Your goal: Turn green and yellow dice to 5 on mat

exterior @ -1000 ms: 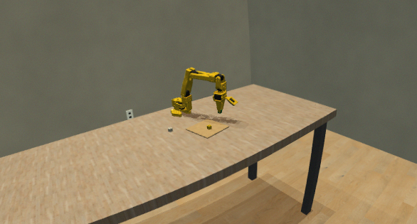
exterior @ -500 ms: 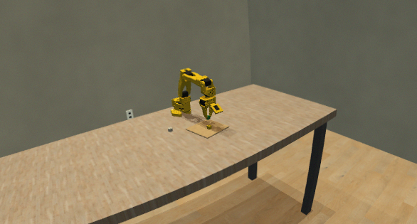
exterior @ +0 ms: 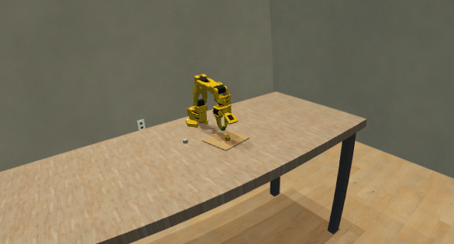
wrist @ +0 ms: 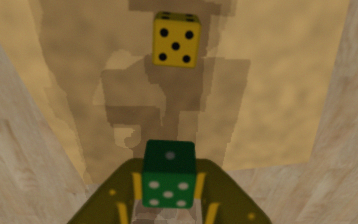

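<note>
Gripping the green die (wrist: 169, 174), the jaws are sitting closed on its 2 sides, one yellow prong showing at each side of it in the wrist view. The face turned toward the wrist camera is showing 5 pips; the face above it is showing 1 pip. In the exterior view the green die (exterior: 223, 127) is hanging at the tip of the gripper (exterior: 223, 125), above the back part of the mat (exterior: 217, 142) and apart from it.

The yellow die (wrist: 176, 39) is lying flat on the mat (wrist: 280, 90), ahead of the held die and well apart from it. Its upper face is showing 5 pips. In the exterior view the yellow die (exterior: 228, 137) is sitting near the middle of the mat.

The white die (exterior: 185, 141) is resting on the tabletop (exterior: 116, 174), off the mat to its left in the exterior view. Its pips are too small to read.

The arm (exterior: 211, 94) is bending over from its base behind the mat, casting a shadow across it.
</note>
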Controlling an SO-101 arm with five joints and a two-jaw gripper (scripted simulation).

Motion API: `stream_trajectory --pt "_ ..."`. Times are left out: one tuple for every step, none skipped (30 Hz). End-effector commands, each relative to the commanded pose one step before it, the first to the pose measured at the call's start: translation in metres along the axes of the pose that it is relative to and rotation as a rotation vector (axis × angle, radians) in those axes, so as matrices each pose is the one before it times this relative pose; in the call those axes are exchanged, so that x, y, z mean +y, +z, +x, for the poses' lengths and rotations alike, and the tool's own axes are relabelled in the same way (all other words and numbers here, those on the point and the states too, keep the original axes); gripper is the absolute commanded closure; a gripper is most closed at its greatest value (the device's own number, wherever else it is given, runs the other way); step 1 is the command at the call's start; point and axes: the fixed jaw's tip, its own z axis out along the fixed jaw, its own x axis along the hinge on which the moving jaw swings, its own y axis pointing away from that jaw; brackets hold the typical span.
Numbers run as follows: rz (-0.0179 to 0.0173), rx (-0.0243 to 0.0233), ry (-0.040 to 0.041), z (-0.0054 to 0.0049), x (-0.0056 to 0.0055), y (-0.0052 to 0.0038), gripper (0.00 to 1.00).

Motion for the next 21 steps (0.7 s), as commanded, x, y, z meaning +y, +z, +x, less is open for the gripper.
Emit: stream_trajectory --pt "-0.00206 -0.07803 0.00639 -0.00643 -0.00245 -0.012565 1.00" --pt "0.00000 0.00000 0.00000 0.00000 0.00000 0.000000 1.00" --pt "0.00000 0.00000 0.00000 0.00000 0.00000 0.000000 1.00" --pt "0.00000 0.00000 0.00000 0.00000 0.00000 0.000000 1.00" --pt "0.00000 0.00000 0.00000 0.00000 0.00000 0.000000 1.00" --pt "0.00000 0.00000 0.00000 0.00000 0.00000 0.000000 1.00" --pt "0.00000 0.00000 0.00000 0.00000 0.00000 0.000000 1.00" --pt "0.00000 0.00000 0.00000 0.00000 0.00000 0.000000 1.00" --pt "0.00000 0.00000 0.00000 0.00000 0.00000 0.000000 1.00" --pt "0.00000 0.00000 0.00000 0.00000 0.00000 0.000000 1.00" --pt "0.00000 0.00000 0.00000 0.00000 0.00000 0.000000 1.00" --pt "-0.00001 0.00001 0.00000 0.00000 0.00000 0.000014 1.00" --pt "0.00000 0.00000 0.00000 0.00000 0.00000 0.000102 1.00" --pt "0.00000 0.00000 0.00000 0.00000 0.00000 0.000235 1.00" --pt "0.00000 0.00000 0.00000 0.00000 0.00000 0.000385 1.00" --pt "0.00000 0.00000 0.00000 0.00000 0.00000 0.000529 1.00" --pt "0.00000 0.00000 0.00000 0.00000 0.00000 0.000644 1.00" --pt "0.00000 0.00000 0.00000 0.00001 0.00000 0.000721 1.00" --pt "0.00000 0.00000 0.00000 0.00001 0.00000 0.000751 1.00" --pt "0.00000 0.00000 0.00000 0.00001 0.00000 0.000721 1.00" --pt "0.00000 0.00000 0.00000 0.00001 0.00001 0.000643 1.00"
